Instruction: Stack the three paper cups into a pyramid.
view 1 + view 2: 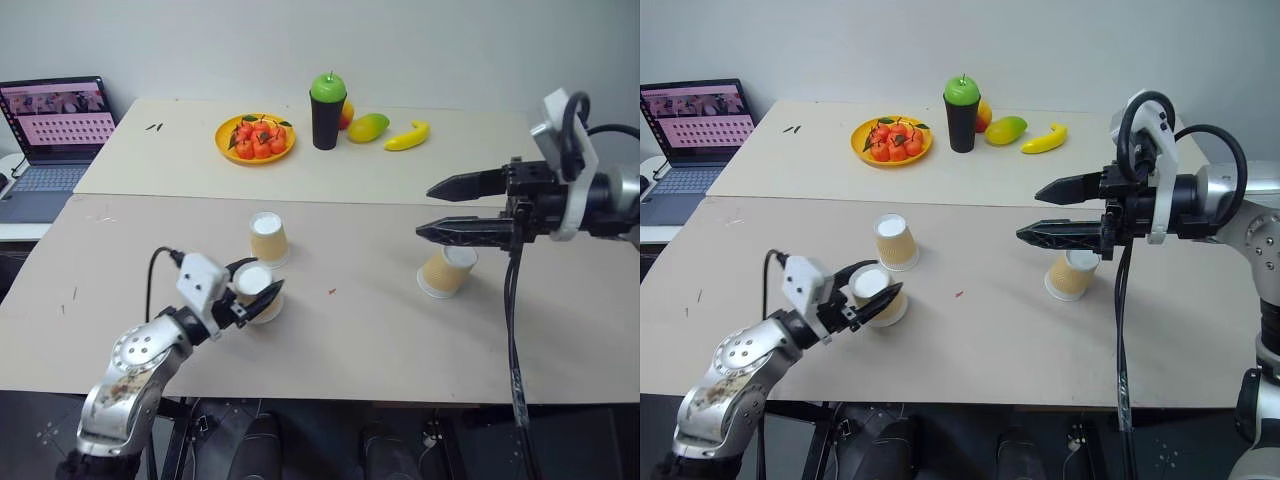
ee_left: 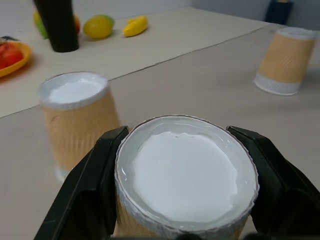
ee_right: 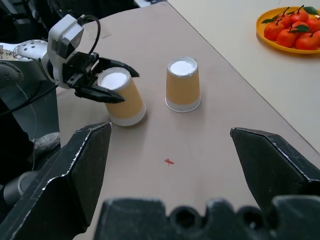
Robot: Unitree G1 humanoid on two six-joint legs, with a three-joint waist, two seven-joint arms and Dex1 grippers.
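Three tan ribbed paper cups stand upside down on the near table. My left gripper [image 1: 262, 277] is shut on the near-left cup [image 1: 258, 295], its black fingers [image 2: 95, 170] pressing both sides near the white base; that cup leans slightly. A second cup [image 1: 268, 238] stands just behind it, apart from it. The third cup [image 1: 447, 272] stands to the right. My right gripper [image 1: 425, 210] hangs open above and just left of that third cup, holding nothing. No pyramid stands.
On the far table are an orange plate [image 1: 228, 150] of tangerines, a black cup with a green top [image 1: 327, 110], a mango [image 1: 368, 127] and a banana [image 1: 407, 136]. A laptop [image 1: 55, 130] sits open at far left. A seam [image 1: 300, 200] divides the two tables.
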